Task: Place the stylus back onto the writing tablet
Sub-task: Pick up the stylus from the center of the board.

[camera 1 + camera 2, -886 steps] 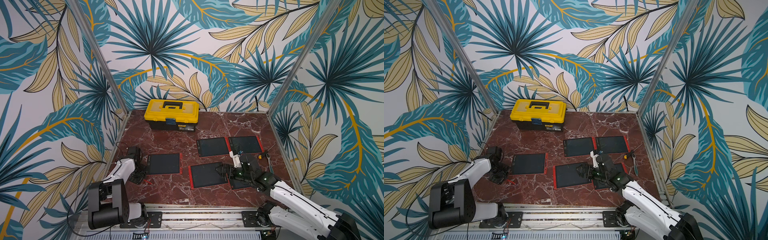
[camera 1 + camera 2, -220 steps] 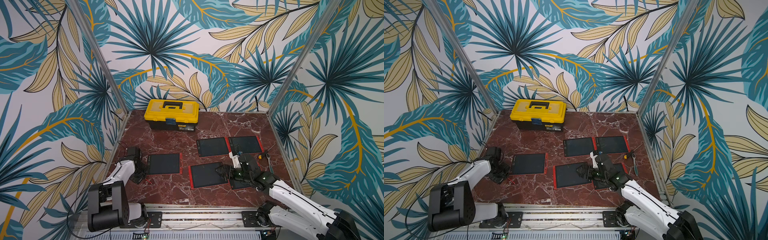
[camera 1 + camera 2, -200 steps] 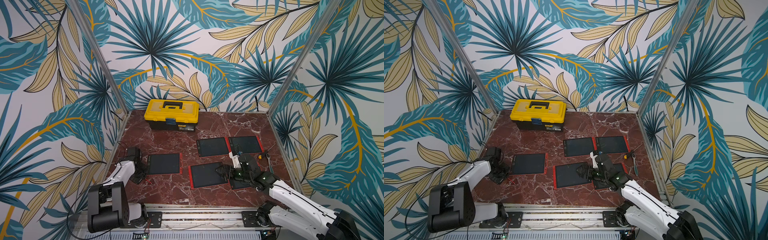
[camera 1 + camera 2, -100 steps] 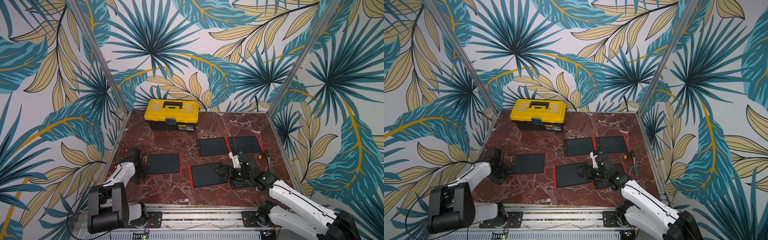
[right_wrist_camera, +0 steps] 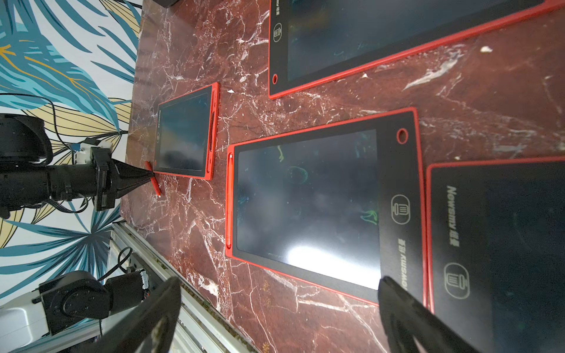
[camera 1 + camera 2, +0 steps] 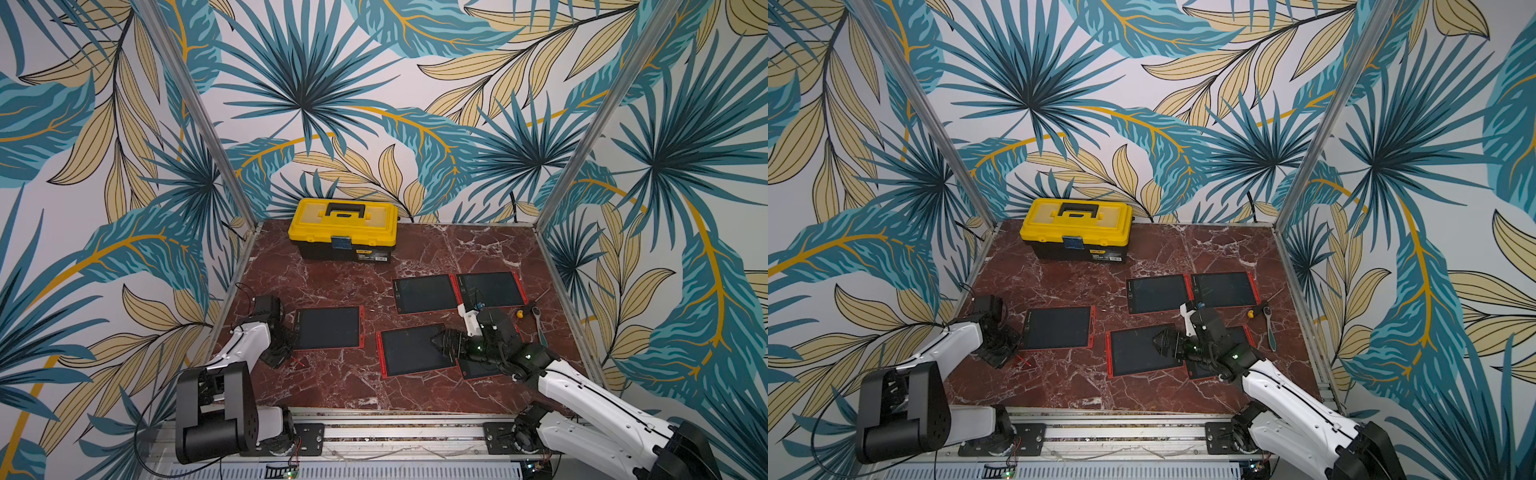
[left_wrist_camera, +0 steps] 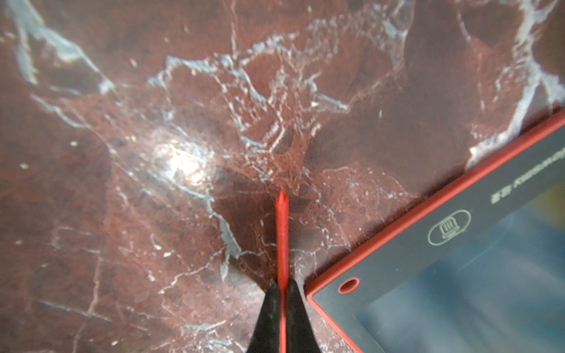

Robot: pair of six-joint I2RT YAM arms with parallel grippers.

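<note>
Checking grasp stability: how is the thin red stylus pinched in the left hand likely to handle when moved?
The stylus looks stiff and probably very light: it sticks straight out of the shut left hand without sagging. Being so thin and pinched only by narrow fingertips, it may pivot or slip. Released on the smooth marble table, it could roll.

Both top views evenly lit and sharp — left wrist view blurred, glare on marble (image 7: 183, 165) and tablet (image 5: 321, 253)
</note>
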